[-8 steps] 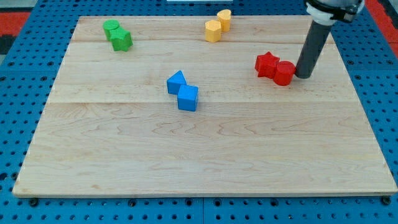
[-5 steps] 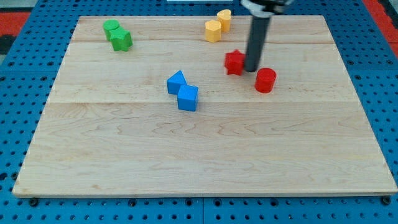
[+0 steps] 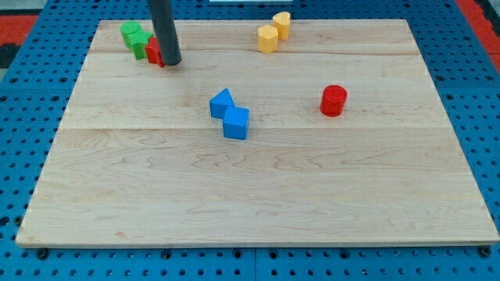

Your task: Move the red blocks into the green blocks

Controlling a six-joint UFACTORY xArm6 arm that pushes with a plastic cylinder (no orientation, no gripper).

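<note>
No gripper or fingers are fitted, so nothing is held; only a dark rod is seen, w/ my tip [image 3: 172, 63] set down at the view's upper left, touching the right side of a red block [image 3: 153, 51]. That block is partly hidden behind the rod, shape can't be told, and it is pressed against the green blocks [image 3: 133, 37] at its left. Count: 2 red, the 2nd a red cylinder [image 3: 333, 101] well apart at the view's right; 2 green, touching; 2 blue blocks [image 3: 230, 114], touching, near mid-board [image 3: 234, 203]; 2 yellow blocks [image 3: 274, 31], touching, at the view's top.
</note>
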